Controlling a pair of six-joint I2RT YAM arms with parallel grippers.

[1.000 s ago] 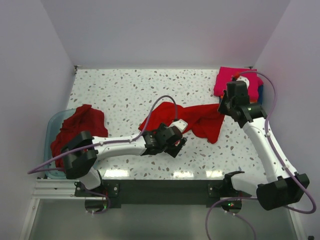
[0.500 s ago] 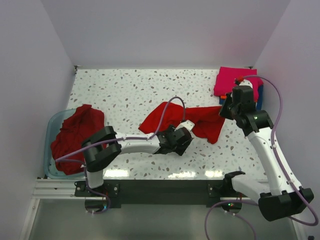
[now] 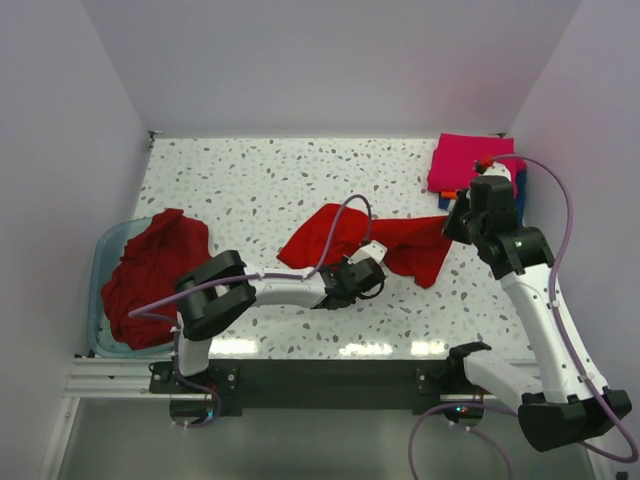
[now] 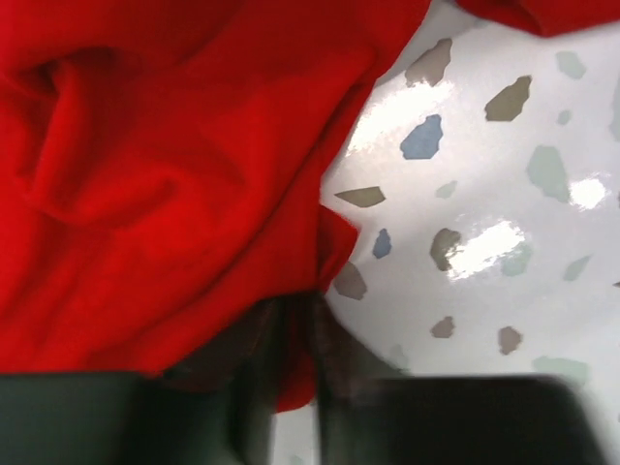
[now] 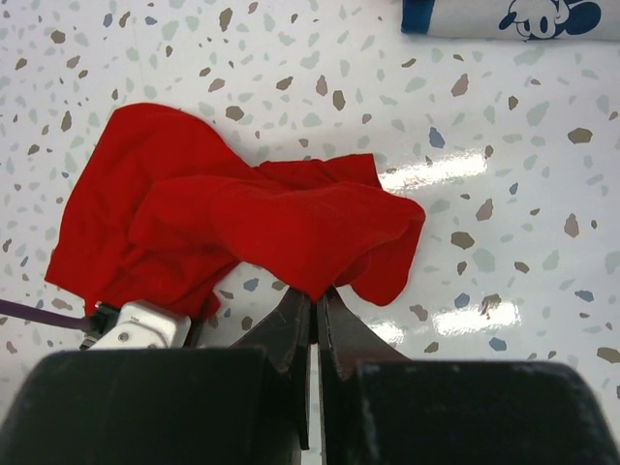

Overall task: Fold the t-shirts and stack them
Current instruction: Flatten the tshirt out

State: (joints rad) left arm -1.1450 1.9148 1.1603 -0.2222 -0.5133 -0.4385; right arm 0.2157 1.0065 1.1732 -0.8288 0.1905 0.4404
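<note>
Red cloth lies crumpled on the speckled bench, right of its middle and about midway between back and front: a red t-shirt. The left jaws are clamped on a fold at its near hem. The right jaws are pressed together on its right corner. Folded t-shirts, magenta on top, are stacked in the far right corner. A heap of red t-shirts fills the teal tub at the bench's left edge.

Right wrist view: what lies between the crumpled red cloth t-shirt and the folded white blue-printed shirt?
Only bare speckled tabletop lies between the crumpled red t-shirt and the white printed shirt, seen in the right wrist view.
</note>
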